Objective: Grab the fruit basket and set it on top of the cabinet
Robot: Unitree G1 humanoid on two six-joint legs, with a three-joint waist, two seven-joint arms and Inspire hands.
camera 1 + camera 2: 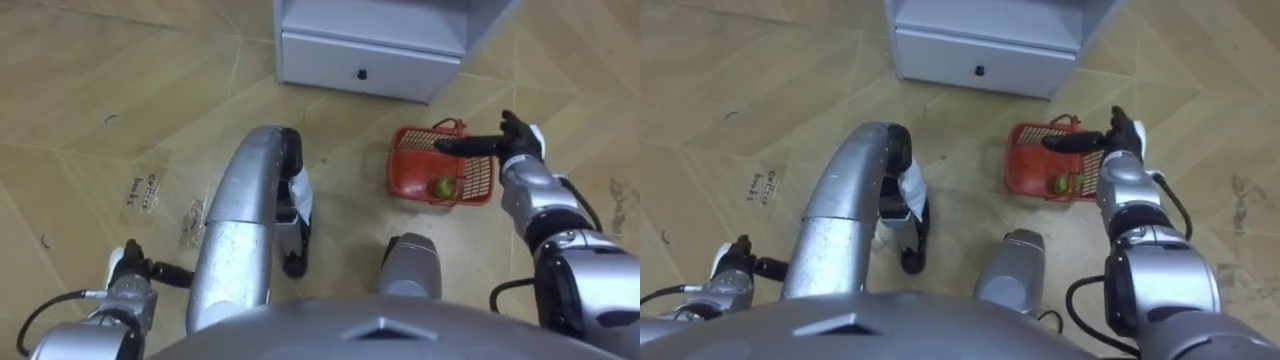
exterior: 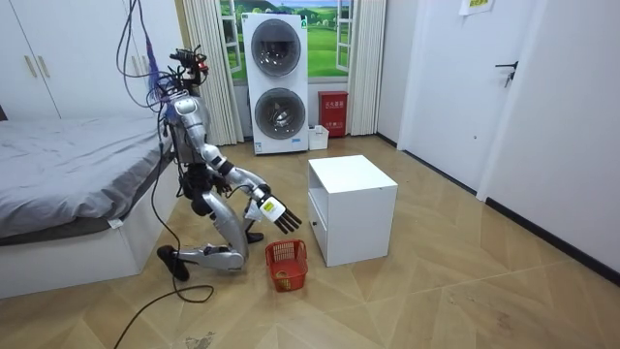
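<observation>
Kneeling robot, left hand [image 1: 128, 268] low by the floor, open. The red fruit basket [image 1: 402, 168] sits on the floor before a white cabinet [image 1: 370, 55], ungrasped. The right hand [image 1: 518, 142] hovers above, fingers straight, empty. Grasp and lift remain.

A white drawer cabinet [image 2: 352, 206] stands on a pale herringbone wood floor [image 2: 465, 291]. Behind it, stacked washing machines [image 2: 279, 82] stand before a curtained window [image 2: 281, 6]. A grey bed [image 2: 68, 179] lies to its room-view left and a white door [image 2: 465, 97] to its right.
</observation>
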